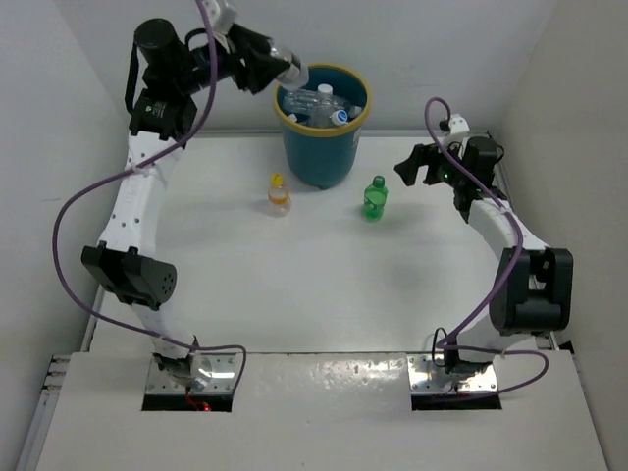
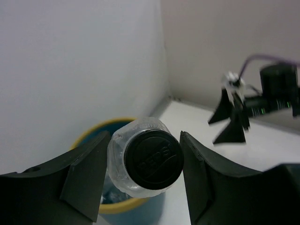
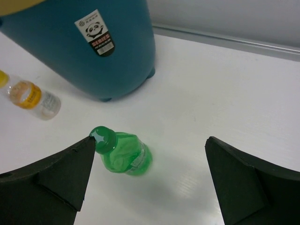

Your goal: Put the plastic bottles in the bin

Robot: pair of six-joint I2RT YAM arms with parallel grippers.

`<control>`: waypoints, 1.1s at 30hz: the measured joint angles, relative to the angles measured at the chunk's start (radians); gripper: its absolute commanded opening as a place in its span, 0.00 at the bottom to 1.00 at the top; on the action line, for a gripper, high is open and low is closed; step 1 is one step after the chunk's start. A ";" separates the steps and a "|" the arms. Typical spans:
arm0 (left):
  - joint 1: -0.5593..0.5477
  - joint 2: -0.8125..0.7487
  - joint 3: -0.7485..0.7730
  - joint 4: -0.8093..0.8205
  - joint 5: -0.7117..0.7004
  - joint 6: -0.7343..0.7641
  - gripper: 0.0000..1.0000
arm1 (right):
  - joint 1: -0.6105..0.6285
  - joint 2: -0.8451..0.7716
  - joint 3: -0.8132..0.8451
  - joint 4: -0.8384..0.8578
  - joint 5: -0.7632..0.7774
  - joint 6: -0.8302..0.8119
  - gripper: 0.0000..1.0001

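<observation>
I see the right gripper (image 1: 407, 167) released and holding nothing over the white counter (image 1: 324, 285), near the green plastic bottle (image 1: 374, 198). A small orange-labeled bottle with a yellow cap (image 1: 279, 195) sits further left. Behind them, the left gripper (image 1: 280, 69) is clenched on a clear black-capped plastic bottle (image 2: 152, 159) at the left rim of the round teal yellow-rimmed plastic bin (image 1: 321, 147), which holds several clear bottles (image 1: 319, 106).

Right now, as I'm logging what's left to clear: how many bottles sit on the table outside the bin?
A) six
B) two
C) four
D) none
B: only the orange-labeled bottle and the green bottle sit on the table in front of the bin; the left pincer holds a clear bottle over the rim.
</observation>
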 measured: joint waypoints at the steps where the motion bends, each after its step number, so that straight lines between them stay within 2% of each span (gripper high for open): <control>1: 0.021 0.017 0.055 0.021 -0.026 -0.038 0.00 | 0.012 0.013 0.000 0.010 0.000 -0.014 0.99; 4: 0.039 0.082 0.146 0.081 -0.081 -0.122 0.00 | 0.042 0.064 0.000 0.044 0.000 -0.042 0.99; 9: 0.031 0.237 0.126 0.106 -0.134 -0.175 0.00 | 0.053 0.155 0.000 0.091 0.005 -0.063 0.99; 14: 0.028 0.384 0.086 0.066 -0.209 -0.169 0.00 | 0.053 0.193 0.001 0.103 0.019 -0.091 0.99; 19: 0.014 0.415 0.081 0.047 -0.293 -0.129 0.02 | 0.053 0.214 0.008 0.136 -0.003 -0.106 0.99; 20: 0.006 0.415 0.082 0.046 -0.307 -0.115 0.10 | 0.053 0.216 0.008 0.142 -0.012 -0.106 0.99; 21: -0.003 0.415 0.082 0.046 -0.322 -0.100 0.27 | 0.053 0.217 0.008 0.145 -0.023 -0.106 0.99; 22: -0.010 0.415 0.082 0.043 -0.336 -0.090 0.68 | 0.054 0.218 0.008 0.148 -0.032 -0.107 0.99; 23: -0.016 0.415 0.082 0.037 -0.344 -0.078 0.82 | 0.055 0.218 0.008 0.148 -0.039 -0.108 0.99; 25: -0.023 0.415 0.082 0.032 -0.356 -0.068 1.00 | 0.059 0.218 0.008 0.149 -0.049 -0.113 0.99; 33: -0.029 0.402 0.082 0.047 -0.367 -0.106 1.00 | 0.117 0.249 0.008 0.172 -0.051 -0.142 0.99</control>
